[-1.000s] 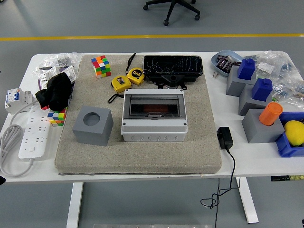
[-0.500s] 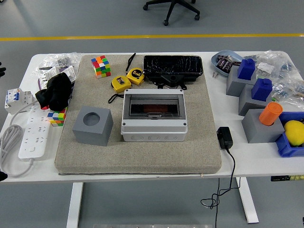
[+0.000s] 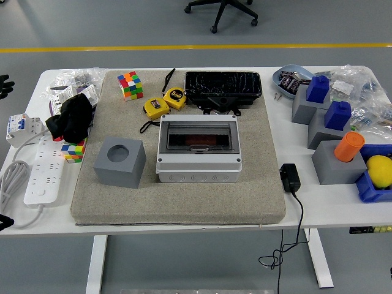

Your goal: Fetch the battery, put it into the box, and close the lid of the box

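Head view: box [image 3: 198, 150] mid-mat [image 3: 177, 196], smoked lid down; reddish block inside, possibly the battery; likely rigid, dense, best pinched across short sides; left hand [image 3: 5, 84] barely at left edge, fingers unreadable; right absent.

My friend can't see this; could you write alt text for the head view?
A grey box with its clear lid shut sits mid-mat on a cluttered white table, a grey cube to its left and two yellow tape measures behind. Only black fingertips show at the left edge.

No text, label or number can be read on anything.
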